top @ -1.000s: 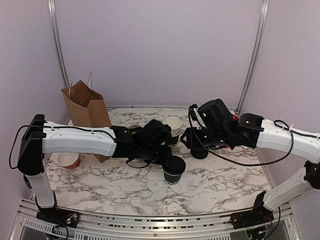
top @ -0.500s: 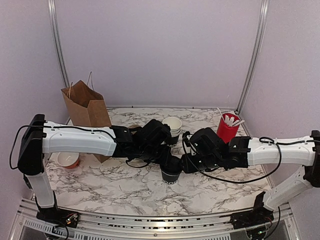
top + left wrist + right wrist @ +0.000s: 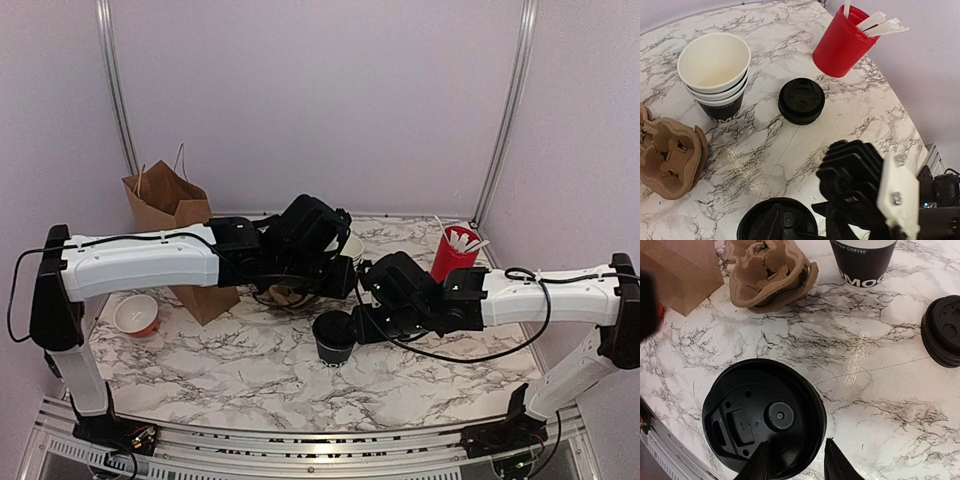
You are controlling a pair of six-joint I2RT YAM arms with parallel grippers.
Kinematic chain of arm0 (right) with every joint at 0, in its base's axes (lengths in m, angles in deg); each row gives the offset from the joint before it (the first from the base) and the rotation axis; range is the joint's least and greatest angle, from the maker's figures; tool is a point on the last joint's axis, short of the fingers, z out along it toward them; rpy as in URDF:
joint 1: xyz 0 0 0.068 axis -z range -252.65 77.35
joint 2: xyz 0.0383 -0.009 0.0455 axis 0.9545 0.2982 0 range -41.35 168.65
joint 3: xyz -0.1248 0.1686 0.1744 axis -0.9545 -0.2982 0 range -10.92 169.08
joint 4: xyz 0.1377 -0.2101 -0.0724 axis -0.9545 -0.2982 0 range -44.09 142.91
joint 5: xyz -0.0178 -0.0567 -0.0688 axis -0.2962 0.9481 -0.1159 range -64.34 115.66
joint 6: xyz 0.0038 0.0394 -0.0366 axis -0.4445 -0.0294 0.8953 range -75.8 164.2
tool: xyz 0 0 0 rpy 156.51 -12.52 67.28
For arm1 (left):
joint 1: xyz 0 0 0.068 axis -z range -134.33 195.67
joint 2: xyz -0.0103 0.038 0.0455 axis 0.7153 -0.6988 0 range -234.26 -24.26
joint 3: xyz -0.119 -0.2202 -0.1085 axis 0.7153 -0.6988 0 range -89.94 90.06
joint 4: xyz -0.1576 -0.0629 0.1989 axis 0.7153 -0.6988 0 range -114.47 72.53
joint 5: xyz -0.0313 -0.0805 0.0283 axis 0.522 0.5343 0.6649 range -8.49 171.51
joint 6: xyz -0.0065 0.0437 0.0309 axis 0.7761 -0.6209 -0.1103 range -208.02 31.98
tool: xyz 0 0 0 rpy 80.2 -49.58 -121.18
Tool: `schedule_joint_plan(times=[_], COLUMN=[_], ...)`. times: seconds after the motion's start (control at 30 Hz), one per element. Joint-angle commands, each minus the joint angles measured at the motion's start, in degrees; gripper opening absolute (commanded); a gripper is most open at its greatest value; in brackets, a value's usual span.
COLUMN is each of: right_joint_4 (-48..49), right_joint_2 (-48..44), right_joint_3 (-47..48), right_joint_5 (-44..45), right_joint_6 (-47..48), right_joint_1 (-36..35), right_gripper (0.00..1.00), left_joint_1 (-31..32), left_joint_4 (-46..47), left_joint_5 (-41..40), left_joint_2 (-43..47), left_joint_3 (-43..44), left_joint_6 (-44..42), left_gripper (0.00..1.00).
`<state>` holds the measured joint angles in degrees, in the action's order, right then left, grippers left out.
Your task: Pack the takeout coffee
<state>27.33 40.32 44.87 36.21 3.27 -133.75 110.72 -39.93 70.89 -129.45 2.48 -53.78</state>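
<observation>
Currently you've got the lidded cup (image 3: 332, 338) upright on the surface (image 3: 200, 375), low centre of the top view, between the two arms. Its black lid (image 3: 765, 417) sits over the mouth.

Your right hand (image 3: 797, 466) is at the cup's right side, released. In its wrist view one finger overlaps the lid's lower edge and the other is just off the rim, with nothing pinched.

Your left hand (image 3: 330, 270) hangs above and behind the cup, apart from it. Its fingers read as parted and empty, though they're dark against the lid.

- **Stack of open cups** (image 3: 715, 70): upper left of the left wrist view.
- **Loose lids** (image 3: 801, 100): just right of the stack.
- **Red cup** (image 3: 842, 42): upper right.
- **Cardboard carrier** (image 3: 667, 152): left edge, near the stack.
- **Brown bag** (image 3: 175, 220): upright, left rear of the top view.
</observation>
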Motion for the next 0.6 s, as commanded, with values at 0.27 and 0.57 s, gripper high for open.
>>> schedule_joint_plan(times=[0.27,0.57], right_joint_4=[-9.51,-9.57], right_joint_2=[3.73,4.71], right_joint_3=[-0.83,-0.68], right_joint_5=[-0.26,-0.8], right_joint_6=[0.22,0.75], right_joint_1=[0.89,1.2], right_gripper=[0.35,0.35], left_joint_1=[0.33,2.56], left_joint_4=[0.78,6.64], left_joint_5=[2.79,3.26], left_joint_2=[4.49,-2.01], left_joint_3=[-13.35,-21.84], left_joint_6=[6.28,7.52], left_gripper=[0.25,0.22])
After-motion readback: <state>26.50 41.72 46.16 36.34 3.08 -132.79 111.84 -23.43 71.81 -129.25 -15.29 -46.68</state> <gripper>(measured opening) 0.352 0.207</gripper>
